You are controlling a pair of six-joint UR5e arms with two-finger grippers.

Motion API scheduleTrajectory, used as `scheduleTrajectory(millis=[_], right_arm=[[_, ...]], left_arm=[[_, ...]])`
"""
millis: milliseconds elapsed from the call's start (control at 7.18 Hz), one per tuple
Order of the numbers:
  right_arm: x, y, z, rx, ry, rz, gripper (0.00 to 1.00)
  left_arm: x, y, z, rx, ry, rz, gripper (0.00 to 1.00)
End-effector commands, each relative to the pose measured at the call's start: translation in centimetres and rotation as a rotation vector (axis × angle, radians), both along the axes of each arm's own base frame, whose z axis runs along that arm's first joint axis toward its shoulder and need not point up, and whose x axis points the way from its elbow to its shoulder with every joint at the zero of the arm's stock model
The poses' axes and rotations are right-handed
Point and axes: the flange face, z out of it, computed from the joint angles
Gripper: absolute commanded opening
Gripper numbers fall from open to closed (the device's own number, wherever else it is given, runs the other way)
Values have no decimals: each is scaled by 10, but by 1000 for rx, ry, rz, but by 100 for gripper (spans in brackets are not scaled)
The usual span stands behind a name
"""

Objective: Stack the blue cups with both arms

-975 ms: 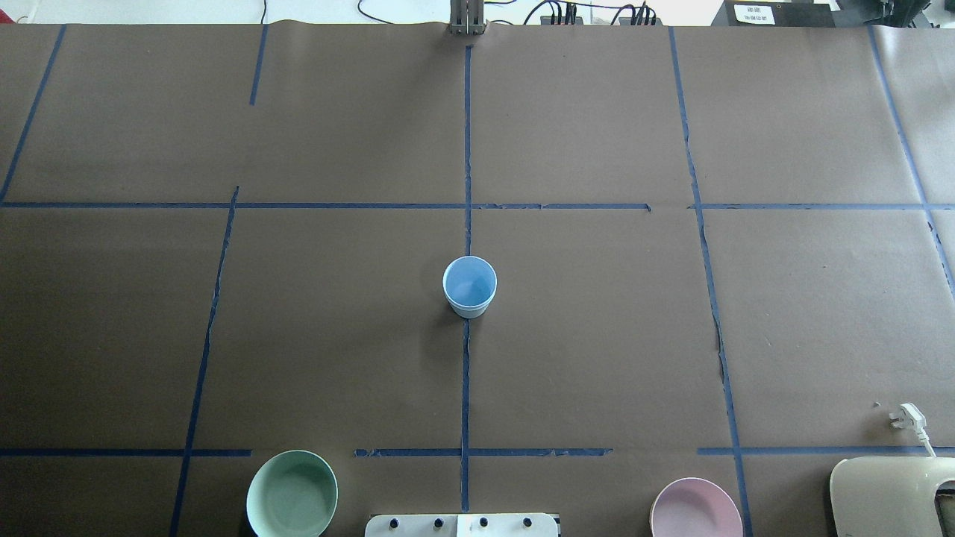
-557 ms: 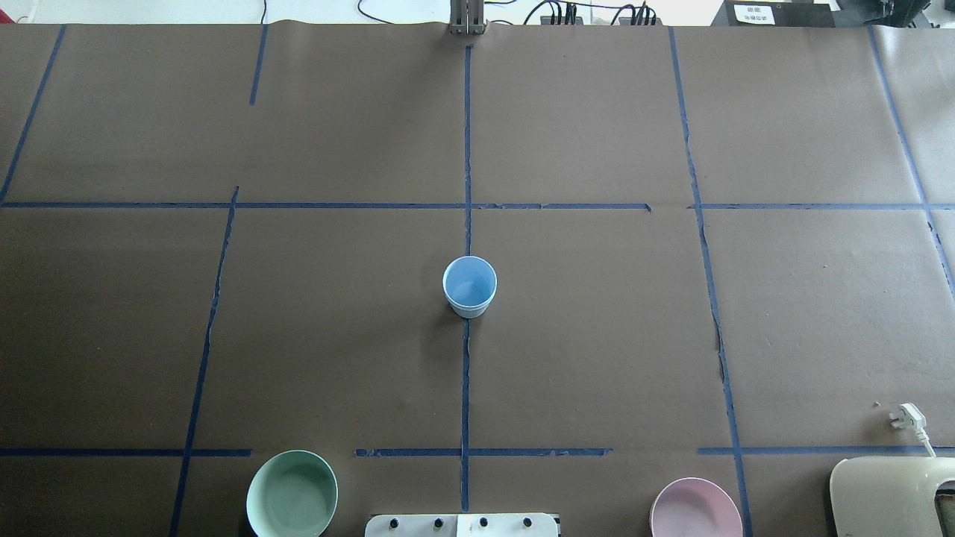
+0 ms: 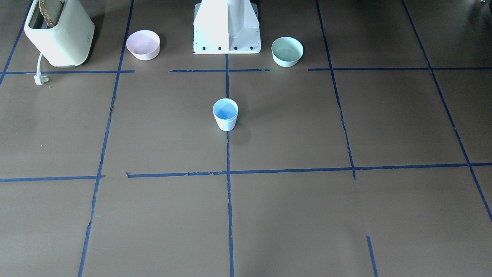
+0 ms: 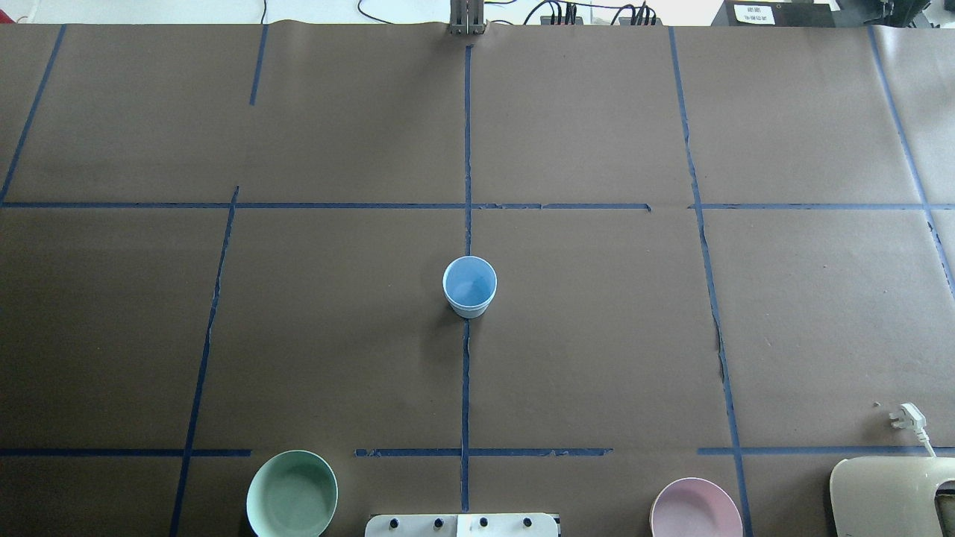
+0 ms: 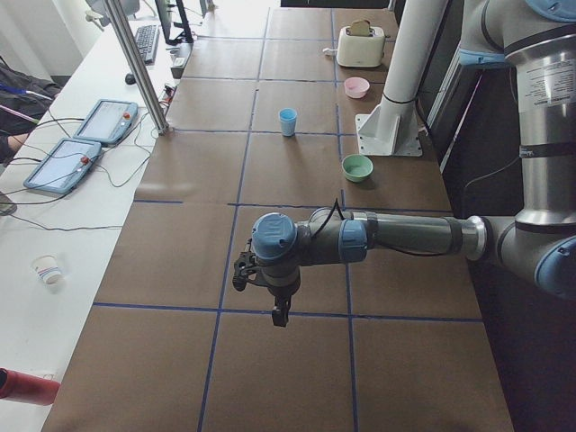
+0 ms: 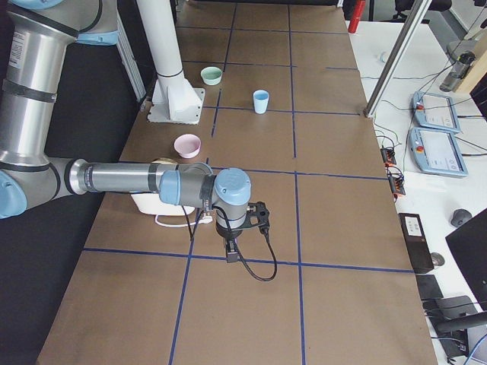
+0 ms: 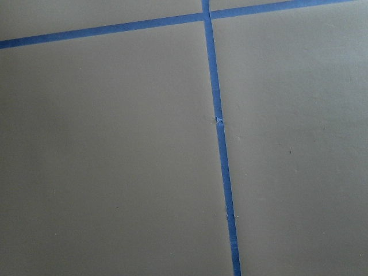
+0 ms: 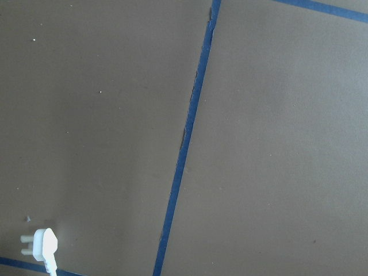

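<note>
One pale blue cup [image 4: 469, 286] stands upright on the centre tape line; it also shows in the front view [image 3: 225, 114] and the side views [image 5: 287, 121] [image 6: 260, 100]. I see one cup shape only; whether a second cup sits nested inside it I cannot tell. My left gripper [image 5: 277, 317] hangs over the table's left end, far from the cup, pointing down. My right gripper [image 6: 230, 253] hangs over the right end, also far away. Both show only in the side views, so I cannot tell whether they are open or shut. The wrist views show only paper, tape and, in the right one, a white plug.
A mint-green bowl [image 4: 292, 494] and a pink bowl [image 4: 695, 509] flank the white base block [image 3: 226, 27]. A cream toaster [image 3: 57, 32] stands at the near right corner, its white plug [image 4: 906, 418] lying on the paper. Blue tape lines grid the brown paper.
</note>
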Motion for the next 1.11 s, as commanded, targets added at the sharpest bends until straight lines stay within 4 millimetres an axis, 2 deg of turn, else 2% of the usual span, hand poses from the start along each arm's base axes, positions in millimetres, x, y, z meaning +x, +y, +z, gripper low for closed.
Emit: scheduleTrajectory(millis=[0, 975], right_arm=[[0, 0, 0, 0, -2, 0, 100], [0, 1, 5, -14, -3, 3, 100]], left_arm=[[0, -1, -1, 3, 0, 1, 100], [0, -1, 1, -5, 0, 0, 100]])
